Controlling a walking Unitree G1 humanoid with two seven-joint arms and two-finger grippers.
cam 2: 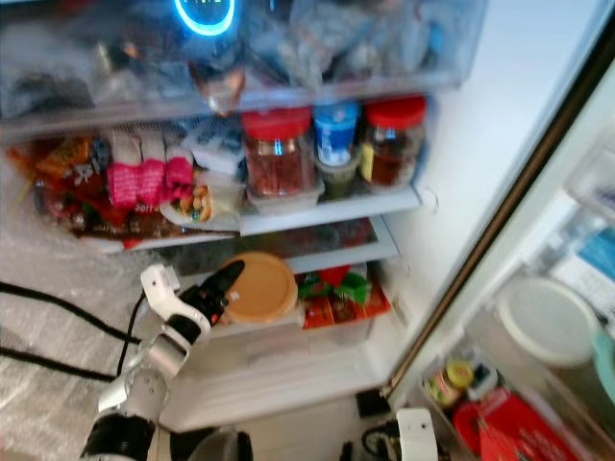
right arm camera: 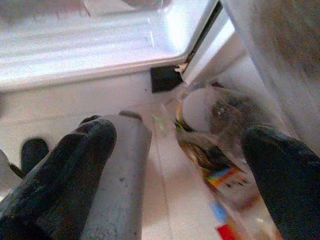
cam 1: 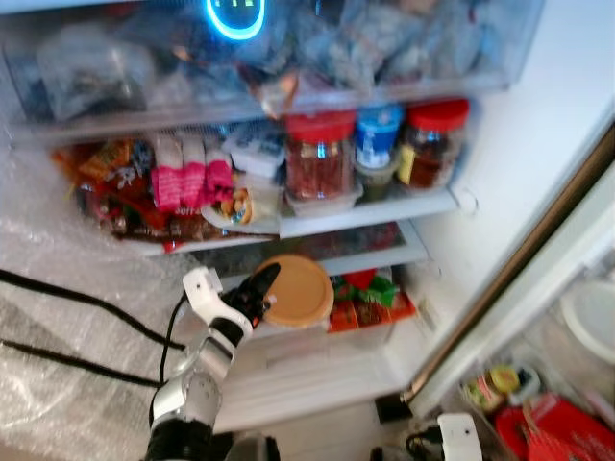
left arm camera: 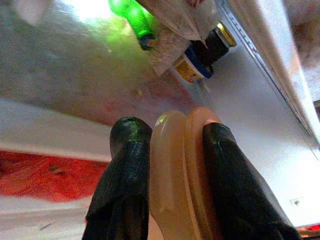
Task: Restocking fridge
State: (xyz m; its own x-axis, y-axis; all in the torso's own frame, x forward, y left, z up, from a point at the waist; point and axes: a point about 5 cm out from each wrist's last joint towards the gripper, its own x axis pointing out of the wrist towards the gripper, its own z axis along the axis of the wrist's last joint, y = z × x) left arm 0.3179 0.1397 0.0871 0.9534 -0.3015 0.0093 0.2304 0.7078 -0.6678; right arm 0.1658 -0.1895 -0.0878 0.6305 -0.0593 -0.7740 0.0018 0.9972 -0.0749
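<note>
A round tan container [cam 1: 300,290] is held on edge at the front of the fridge's lower shelf [cam 1: 384,257]. My left gripper [cam 1: 261,286] is shut on its rim; in the left wrist view both black fingers [left arm camera: 125,165] press the tan rim [left arm camera: 177,165] from either side. Red and green packets [cam 1: 370,298] lie right beside the container. My right gripper [right arm camera: 182,137] hangs low by the foot of the fridge door, open, with nothing between its fingers.
The shelf above carries red-lidded jars [cam 1: 320,154], a blue-lidded tub [cam 1: 380,134] and pink packets [cam 1: 192,182]. A clear drawer [cam 1: 288,58] is at the top, a white drawer [cam 1: 317,365] at the bottom. The door rack [cam 1: 548,413] stands right. Black cables [cam 1: 67,298] trail left.
</note>
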